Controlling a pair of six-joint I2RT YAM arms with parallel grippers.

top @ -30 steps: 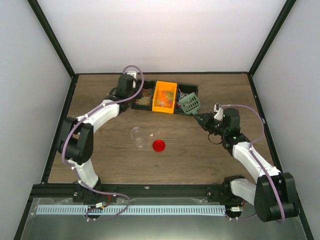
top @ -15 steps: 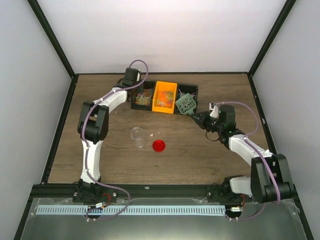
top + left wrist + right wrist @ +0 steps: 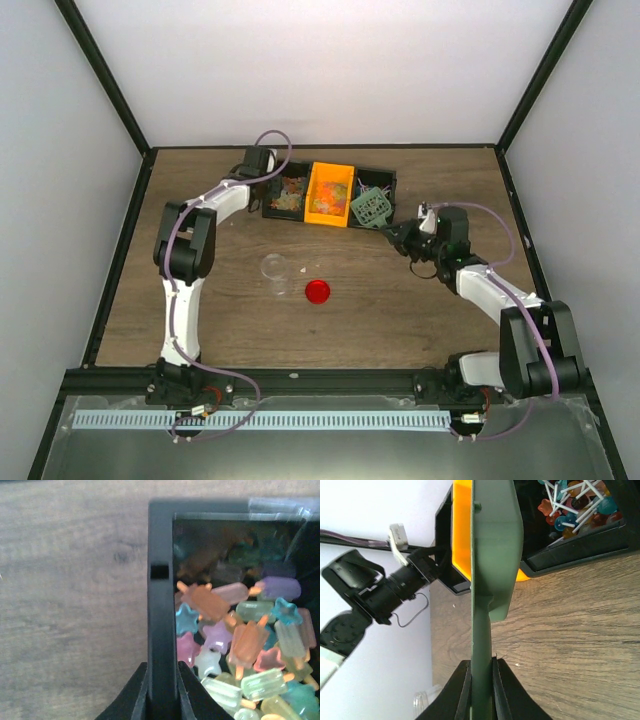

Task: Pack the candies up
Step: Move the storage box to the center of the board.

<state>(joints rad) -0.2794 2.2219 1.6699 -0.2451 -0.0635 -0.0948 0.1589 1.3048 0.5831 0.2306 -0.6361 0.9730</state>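
L jaws pinched tight on 9 o'clock wall of black tray (image 3: 161, 545), which sits at 12 o'clock on bench (image 3: 400, 320). R jaws clamped on handle of green scoop (image 3: 492, 555), head at tray's 3 o'clock end. Candies (image 3: 235, 640) in tray: stars + lolly shapes by L wall, stick ones at R end. Clear jar (image 3: 274, 267) mid-bench, red lid (image 3: 318, 291) at its 4 o'clock, apart.

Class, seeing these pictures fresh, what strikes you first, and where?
The bright orange bin in the black tray at the table's far edge stands out, with pastel candies heaped in its left compartment. The left gripper clamps the tray's wall; the right gripper holds a green scoop. A red lid lies mid-table.
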